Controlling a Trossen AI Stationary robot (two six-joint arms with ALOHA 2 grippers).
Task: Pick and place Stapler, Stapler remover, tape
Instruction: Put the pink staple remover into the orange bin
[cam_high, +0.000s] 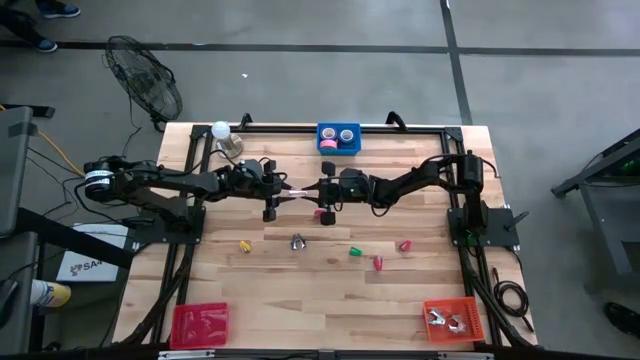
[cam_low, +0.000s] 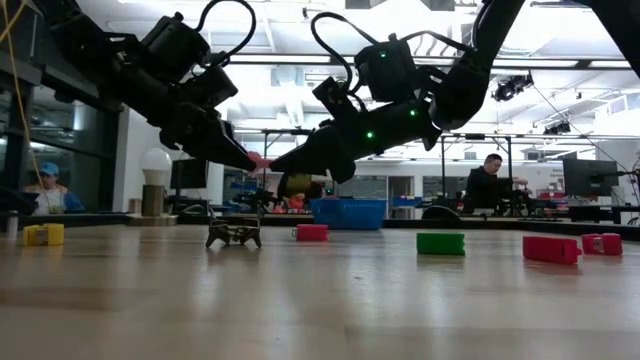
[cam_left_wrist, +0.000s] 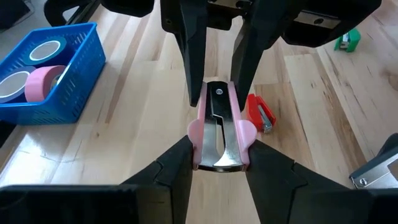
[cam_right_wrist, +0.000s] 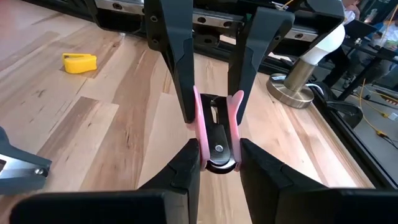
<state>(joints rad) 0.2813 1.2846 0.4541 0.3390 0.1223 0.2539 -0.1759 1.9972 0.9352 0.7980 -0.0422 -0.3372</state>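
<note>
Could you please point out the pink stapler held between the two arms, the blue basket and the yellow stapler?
pink stapler (cam_left_wrist: 217, 127), left wrist view, on its metal top.
blue basket (cam_left_wrist: 78, 78), left wrist view, on its side wall.
yellow stapler (cam_right_wrist: 79, 62), right wrist view, on its body.

Wooden worktop (cam_high: 300, 290) carries blue basket (cam_high: 338, 139), two red bins (cam_high: 199, 324), lamp (cam_high: 222, 134), scattered small staplers (cam_high: 355, 252).

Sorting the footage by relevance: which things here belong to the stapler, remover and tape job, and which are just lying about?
Job:
pink stapler held between left end effector and right end effector
tape rolls in blue basket
staple remover
red stapler

Lying about:
lamp
fan
</note>
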